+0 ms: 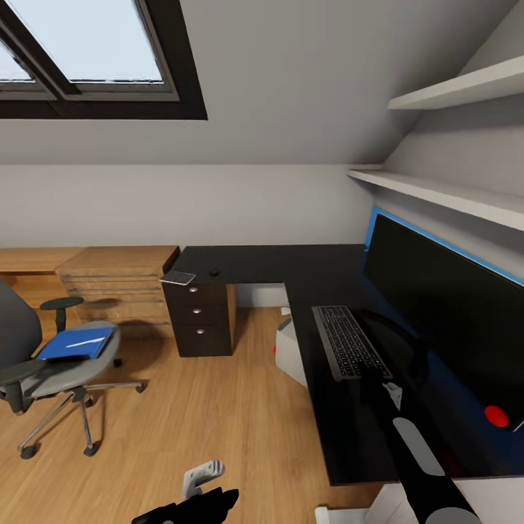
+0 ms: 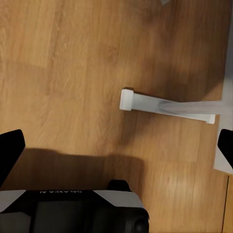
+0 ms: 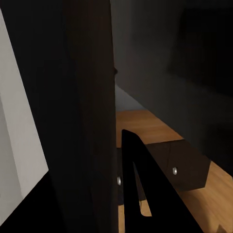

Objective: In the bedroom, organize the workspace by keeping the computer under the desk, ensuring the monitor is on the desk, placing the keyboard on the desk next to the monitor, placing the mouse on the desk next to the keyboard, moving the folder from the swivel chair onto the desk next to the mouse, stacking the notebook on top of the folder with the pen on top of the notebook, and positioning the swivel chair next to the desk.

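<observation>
Looking at it from the robot outward: the left gripper hangs low over the wood floor, jaws wide apart and holding nothing. The right gripper sits at the near end of the keyboard on the black desk; can't tell if it's clamped on the keyboard or just beside it, the wrist view is too dark.

Risk as I see it: if the keyboard is held by one end, a sloppy slide could knock it into the monitor right beside it, or push it off the desk edge.

Further out, the blue folder lies on the swivel chair, well apart from the desk. The computer sits under the desk. Farther along the desk are a small dark object, maybe the mouse, and something flat at the edge.
</observation>
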Robot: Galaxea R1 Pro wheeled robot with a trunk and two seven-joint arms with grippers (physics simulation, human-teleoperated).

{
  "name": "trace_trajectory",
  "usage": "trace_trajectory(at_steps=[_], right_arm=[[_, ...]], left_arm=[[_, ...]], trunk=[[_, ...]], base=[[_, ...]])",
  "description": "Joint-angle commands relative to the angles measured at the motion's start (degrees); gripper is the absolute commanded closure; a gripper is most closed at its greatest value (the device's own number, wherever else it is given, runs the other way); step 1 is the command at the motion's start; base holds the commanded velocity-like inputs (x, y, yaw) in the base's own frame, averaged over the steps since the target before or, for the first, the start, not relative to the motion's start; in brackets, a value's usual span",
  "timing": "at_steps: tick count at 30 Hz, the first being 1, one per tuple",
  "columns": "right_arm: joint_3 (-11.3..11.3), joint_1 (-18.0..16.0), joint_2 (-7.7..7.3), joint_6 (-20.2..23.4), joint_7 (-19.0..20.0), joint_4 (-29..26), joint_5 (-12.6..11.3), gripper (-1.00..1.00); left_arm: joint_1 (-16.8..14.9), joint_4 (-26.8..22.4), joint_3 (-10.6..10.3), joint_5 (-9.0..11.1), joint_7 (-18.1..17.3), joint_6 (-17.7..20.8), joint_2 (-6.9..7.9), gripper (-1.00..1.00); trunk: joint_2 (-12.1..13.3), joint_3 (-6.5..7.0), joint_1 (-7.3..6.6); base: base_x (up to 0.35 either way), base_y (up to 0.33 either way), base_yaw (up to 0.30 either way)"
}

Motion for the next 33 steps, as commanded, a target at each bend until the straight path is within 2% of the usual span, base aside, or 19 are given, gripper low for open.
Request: trace_trajectory(at_steps=[1,12,13,19,25,33], right_arm=[[-0.1,0.0,0.01,0.4,0.4,0.0,-0.7,1.00],[-0.2,0.0,0.01,0.4,0.6,-0.1,-1.0,1.00],[-0.2,0.0,-0.32,0.6,0.7,0.2,-0.6,1.00],[-0.4,-0.1,0.26,0.3,2.0,0.5,-0.3,1.00],[-0.3,-0.1,0.35,0.3,-0.1,0.1,-0.3,1.00],[-0.3,-0.1,0.36,0.3,-0.6,0.1,-0.4,1.00]], left_arm=[[0.0,-0.1,0.0,0.6,0.5,0.2,0.00,-1.00],[0.0,-0.1,0.0,0.6,0.6,0.2,0.01,-1.00],[0.0,-0.4,0.3,0.7,0.7,0.2,0.17,-1.00],[0.0,-0.8,0.5,0.5,0.7,0.2,-0.12,-1.00],[0.0,-2.4,1.1,0.5,0.7,-1.1,1.42,-1.00],[0.0,-2.5,1.1,0.5,0.7,-3.1,1.66,-1.00]], trunk=[[-0.1,-0.07,0.01],[-0.1,-0.07,0.01],[-0.1,-0.07,0.01],[-0.1,-0.07,0.01],[-0.1,-0.07,0.01],[-0.1,-0.07,0.01]], base=[[0.004,0.003,0.000],[0.001,0.000,0.000],[0.000,0.000,0.000],[0.000,0.000,0.000],[0.001,0.000,0.000],[0.110,-0.030,0.000]])
